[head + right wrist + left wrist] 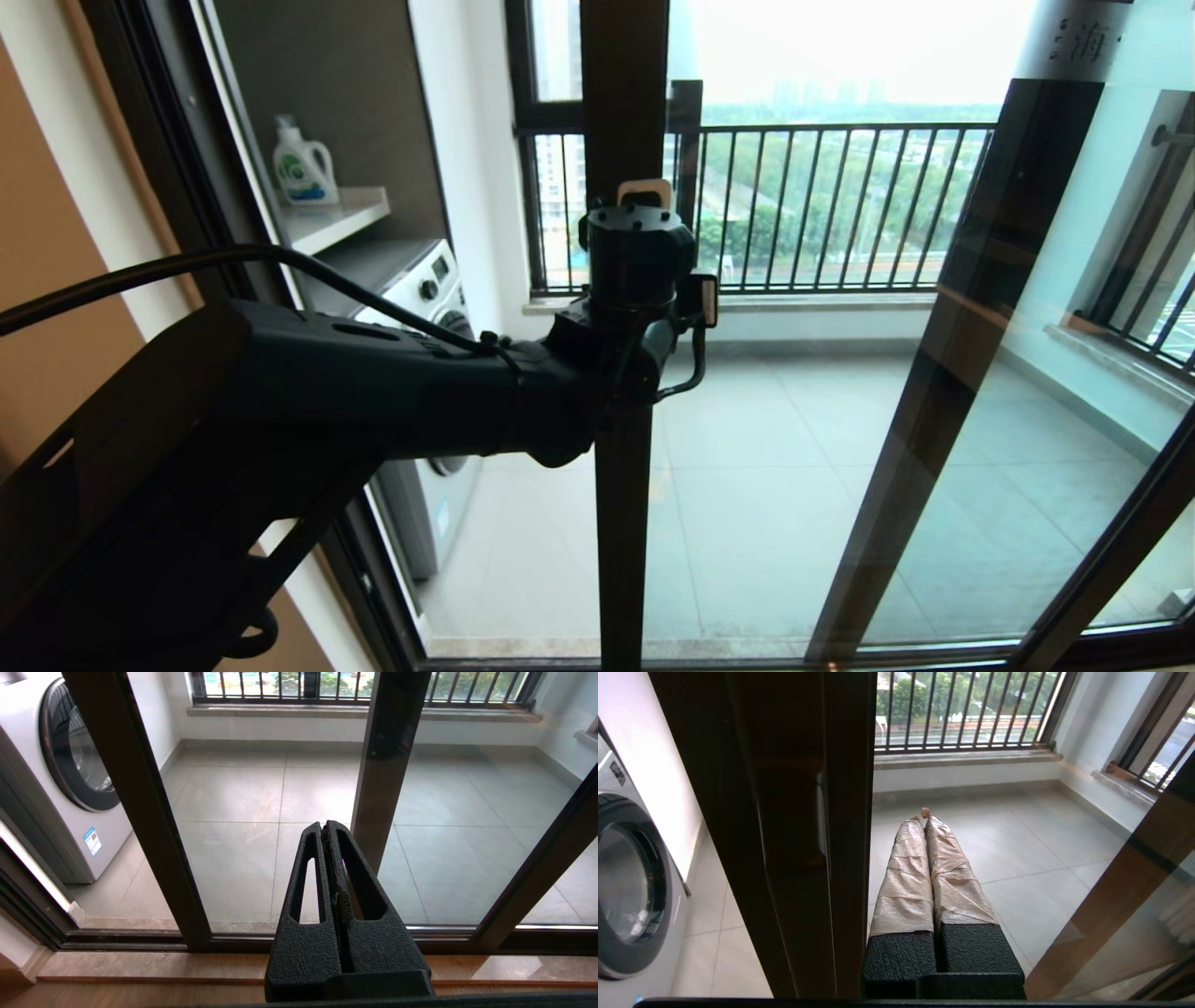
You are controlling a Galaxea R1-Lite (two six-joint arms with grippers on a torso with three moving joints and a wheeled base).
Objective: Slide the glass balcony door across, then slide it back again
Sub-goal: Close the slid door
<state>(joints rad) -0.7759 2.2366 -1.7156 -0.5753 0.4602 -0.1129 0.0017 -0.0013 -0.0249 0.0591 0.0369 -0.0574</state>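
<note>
The glass balcony door (624,523) stands partly slid across, its dark upright frame bar (784,835) in the middle of the head view with an open gap to its left. My left gripper (644,191) is raised at mid height against that bar. In the left wrist view the left gripper (923,814) is shut with nothing in it, and its tape-wrapped fingers (906,877) lie close alongside the bar on its glass side. The door's handle is hidden behind the arm. My right gripper (325,825) hangs low, shut and empty, facing the door's lower glass (243,868) from a distance.
A white washing machine (425,289) stands on the balcony left of the gap, with a detergent bottle (303,163) on a shelf above. A second dark-framed glass panel (943,373) stands to the right. A barred railing (840,205) closes the far side. The floor track (117,942) runs below.
</note>
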